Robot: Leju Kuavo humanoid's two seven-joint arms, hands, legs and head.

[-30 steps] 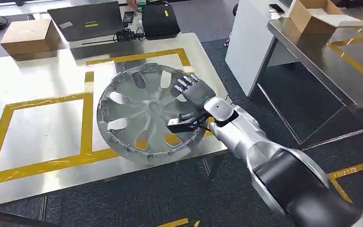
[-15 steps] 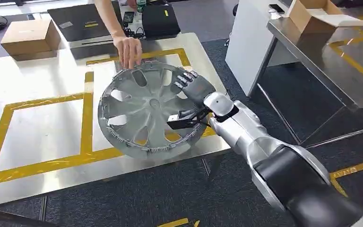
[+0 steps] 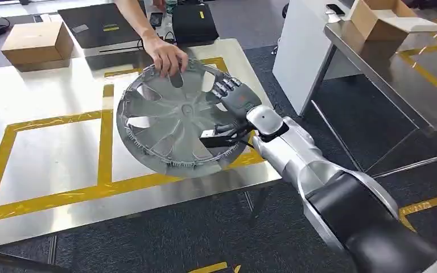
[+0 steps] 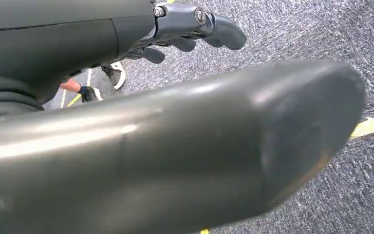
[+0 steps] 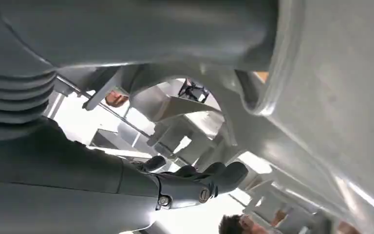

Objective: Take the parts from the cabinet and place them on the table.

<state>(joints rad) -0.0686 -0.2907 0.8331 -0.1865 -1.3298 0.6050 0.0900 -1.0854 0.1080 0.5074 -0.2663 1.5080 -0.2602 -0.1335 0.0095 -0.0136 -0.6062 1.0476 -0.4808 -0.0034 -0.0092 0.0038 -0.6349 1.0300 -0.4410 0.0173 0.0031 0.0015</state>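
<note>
A large silver wheel cover [image 3: 170, 122] hangs tilted over the steel table [image 3: 51, 148], its far edge raised. My right hand [image 3: 239, 105] grips its right rim, fingers over the top of the rim. A person's hand [image 3: 168, 56] holds the far rim. The right wrist view shows the cover's underside [image 5: 331, 97] close up, with my dark fingers [image 5: 199, 183] curled at it. My left hand [image 4: 195, 29] hangs above the carpet, holding nothing, its fingers loosely apart.
Yellow tape lines [image 3: 105, 136] mark boxes on the table. At its far edge are a cardboard box [image 3: 31, 42], a laptop [image 3: 99, 23] and a black case [image 3: 192, 24]. A second steel table [image 3: 409, 68] with an open carton [image 3: 375, 20] stands to the right.
A person's hand came in from the far side and took the cover's far rim. The cover has shifted slightly away from me.
</note>
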